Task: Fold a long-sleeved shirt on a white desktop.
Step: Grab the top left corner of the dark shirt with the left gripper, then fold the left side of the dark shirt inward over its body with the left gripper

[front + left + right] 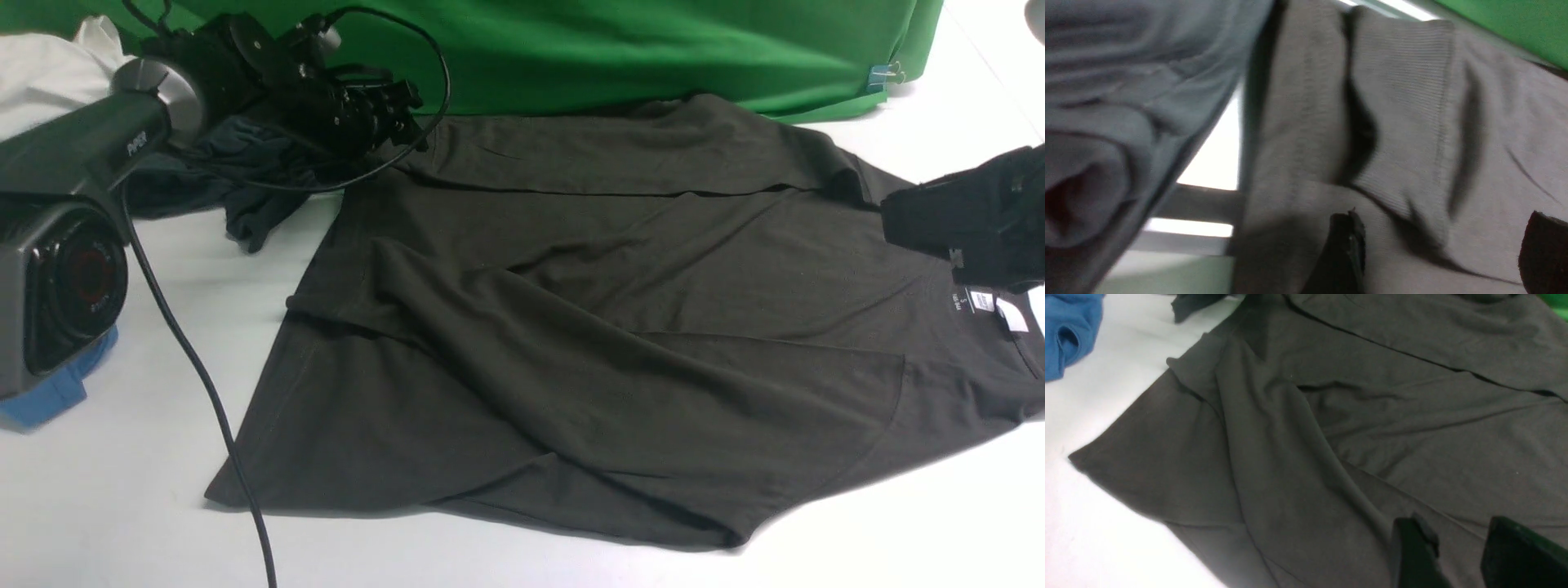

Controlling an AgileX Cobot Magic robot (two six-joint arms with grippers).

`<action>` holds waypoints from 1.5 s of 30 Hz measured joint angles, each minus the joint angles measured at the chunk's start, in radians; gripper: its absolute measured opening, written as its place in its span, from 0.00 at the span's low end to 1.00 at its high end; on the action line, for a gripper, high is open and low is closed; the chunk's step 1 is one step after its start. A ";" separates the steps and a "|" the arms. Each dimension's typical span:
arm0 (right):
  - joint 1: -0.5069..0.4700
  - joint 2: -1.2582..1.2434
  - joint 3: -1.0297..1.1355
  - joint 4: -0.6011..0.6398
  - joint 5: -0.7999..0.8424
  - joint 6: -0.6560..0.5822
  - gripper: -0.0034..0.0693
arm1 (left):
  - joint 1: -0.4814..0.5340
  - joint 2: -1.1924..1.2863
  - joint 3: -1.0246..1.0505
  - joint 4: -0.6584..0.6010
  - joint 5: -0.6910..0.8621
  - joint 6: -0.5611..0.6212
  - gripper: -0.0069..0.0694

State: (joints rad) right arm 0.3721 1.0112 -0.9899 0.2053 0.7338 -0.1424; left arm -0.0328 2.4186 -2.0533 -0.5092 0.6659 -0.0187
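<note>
Thin brownish-black knit long-sleeved shirt [588, 327] lies spread on the matte white desktop [98, 506], soft, light and floppy, so pinch a hem or shoulder edge; left gripper [1444, 222] gapes wide, empty; right gripper [1453, 528] part-open, empty, near the collar.

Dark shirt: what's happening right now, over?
Left gripper open above ribbed cuff. Right gripper open near collar. Long-sleeved shirt spread out, sleeves folded in. Grey garment beside it.
</note>
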 joint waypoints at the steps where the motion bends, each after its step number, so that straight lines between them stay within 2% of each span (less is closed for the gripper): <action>1: 0.000 0.000 0.000 0.001 -0.014 0.000 0.38 | 0.003 0.008 -0.002 -0.008 -0.013 -0.006 0.80; 9: 0.000 0.000 0.000 0.002 -0.047 0.000 0.38 | 0.004 0.045 -0.002 -0.087 -0.129 0.002 0.80; 13: 0.000 0.000 0.000 0.003 -0.047 0.000 0.38 | 0.005 0.059 -0.002 -0.168 -0.165 0.089 0.80; 17: 0.000 0.000 0.000 0.003 -0.047 0.000 0.38 | 0.005 0.066 -0.002 -0.238 -0.185 0.187 0.76; 21: 0.000 0.000 0.000 0.003 -0.048 0.000 0.38 | 0.006 0.066 -0.002 -0.249 -0.199 0.232 0.63; 24: 0.000 0.000 0.000 0.003 -0.048 0.001 0.38 | 0.011 0.066 -0.002 -0.246 -0.200 0.243 0.47; 25: 0.000 0.000 0.000 0.003 -0.048 0.001 0.38 | 0.013 0.066 -0.002 -0.246 -0.201 0.244 0.45; 26: 0.000 0.000 0.000 0.003 -0.048 0.002 0.38 | 0.017 0.066 -0.002 -0.246 -0.201 0.246 0.37; 27: 0.000 0.000 0.000 0.003 -0.048 0.002 0.38 | 0.018 0.066 -0.002 -0.246 -0.201 0.246 0.36; 28: 0.000 0.000 0.000 0.003 -0.048 0.002 0.38 | 0.022 0.066 -0.002 -0.246 -0.196 0.247 0.25; 31: 0.000 0.000 0.000 0.003 -0.048 0.002 0.38 | 0.028 0.066 -0.005 -0.246 -0.169 0.250 0.15; 38: 0.000 0.000 0.000 0.003 -0.051 0.002 0.38 | 0.035 0.001 -0.006 -0.221 -0.033 0.283 0.14; 43: 0.000 0.000 0.000 0.003 -0.047 0.002 0.38 | 0.035 -0.109 -0.006 -0.118 0.095 0.233 0.14; 45: 0.000 0.000 0.000 0.003 -0.032 0.004 0.38 | 0.035 -0.160 -0.008 -0.036 0.178 0.186 0.14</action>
State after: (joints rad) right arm 0.3721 1.0112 -0.9899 0.2082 0.7021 -0.1383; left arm 0.0024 2.2590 -2.0611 -0.5452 0.8444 0.1676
